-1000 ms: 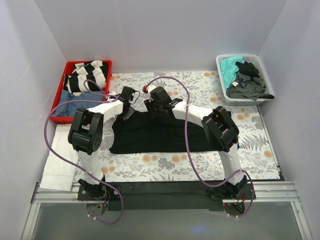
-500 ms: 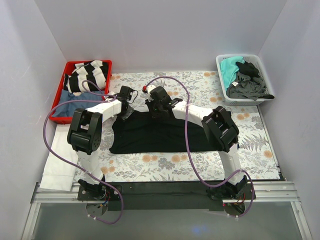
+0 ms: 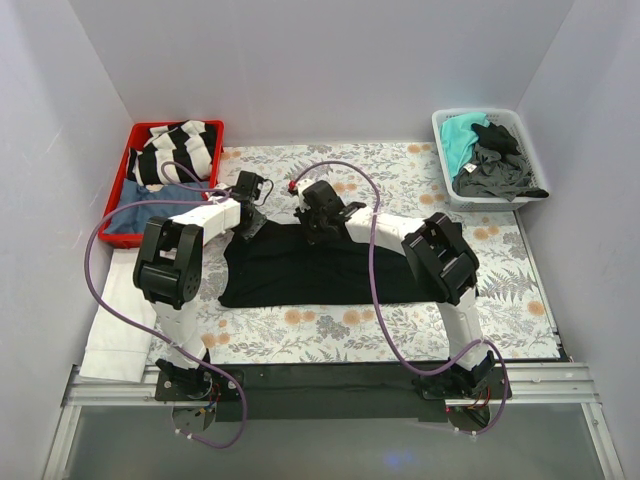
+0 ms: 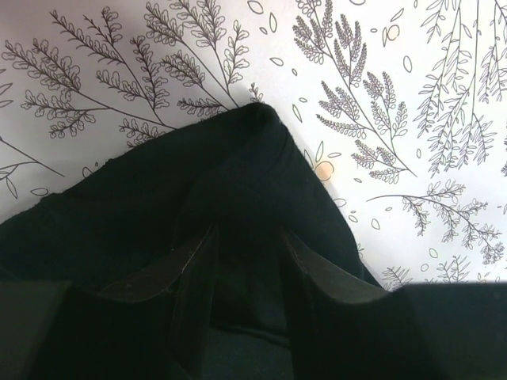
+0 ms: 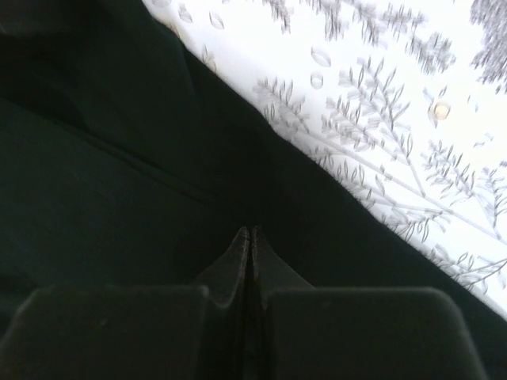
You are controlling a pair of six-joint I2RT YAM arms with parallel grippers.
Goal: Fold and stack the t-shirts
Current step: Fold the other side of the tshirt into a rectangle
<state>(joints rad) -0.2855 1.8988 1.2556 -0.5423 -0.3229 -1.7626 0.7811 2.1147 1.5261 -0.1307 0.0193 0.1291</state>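
The black t-shirt [image 3: 320, 270] lies spread flat across the middle of the floral tablecloth. My left gripper [image 3: 249, 216] is down at its far left corner. In the left wrist view its jaws [image 4: 247, 237] stand apart, and black cloth [image 4: 238, 174] fills the gap between them. My right gripper [image 3: 318, 226] is on the shirt's far edge near the middle. Its fingertips [image 5: 251, 231] are pressed together on the black cloth [image 5: 119, 182], pinching it. A teal t-shirt [image 3: 462, 135] and a dark grey one [image 3: 495, 172] lie in the white basket.
The white basket [image 3: 441, 122] stands at the back right. At the back left a red bin [image 3: 134, 140] holds striped and blue cloth. A white cloth [image 3: 115, 320] lies off the tablecloth's left edge. White walls enclose the table.
My right gripper has closed its jaws on the shirt's far edge and sunk slightly onto it. My left gripper has stayed at the shirt's far left corner, jaws unchanged.
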